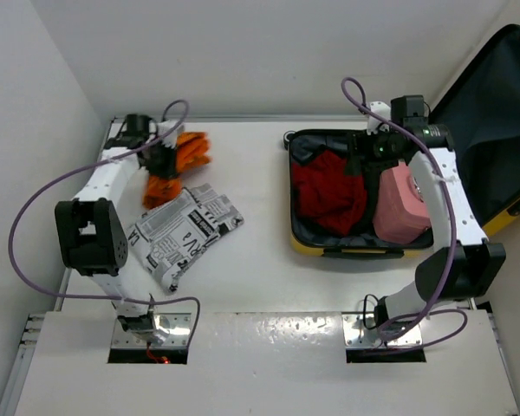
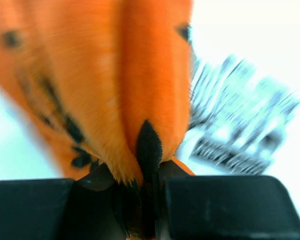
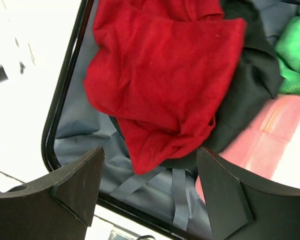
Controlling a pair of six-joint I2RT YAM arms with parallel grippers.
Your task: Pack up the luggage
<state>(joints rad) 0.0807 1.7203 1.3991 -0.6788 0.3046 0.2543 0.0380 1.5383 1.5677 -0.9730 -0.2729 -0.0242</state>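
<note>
The yellow luggage [image 1: 305,248] lies open at the right, its lid [image 1: 494,130] raised against the wall. Inside lie a red garment [image 1: 329,195], a dark garment, a green item [image 3: 296,55] and a pink case [image 1: 400,208]. My right gripper [image 1: 364,154] hangs open and empty over the luggage's far edge; in its wrist view the red garment [image 3: 165,80] and grey lining [image 3: 90,125] show between the fingers. My left gripper [image 1: 160,160] at the far left is shut on an orange black-spotted garment [image 1: 178,160], which fills the left wrist view [image 2: 100,75].
A newspaper-print bag [image 1: 186,230] lies on the white table left of centre, also blurred in the left wrist view [image 2: 240,125]. Walls close in at left and back. Purple cables loop from both arms.
</note>
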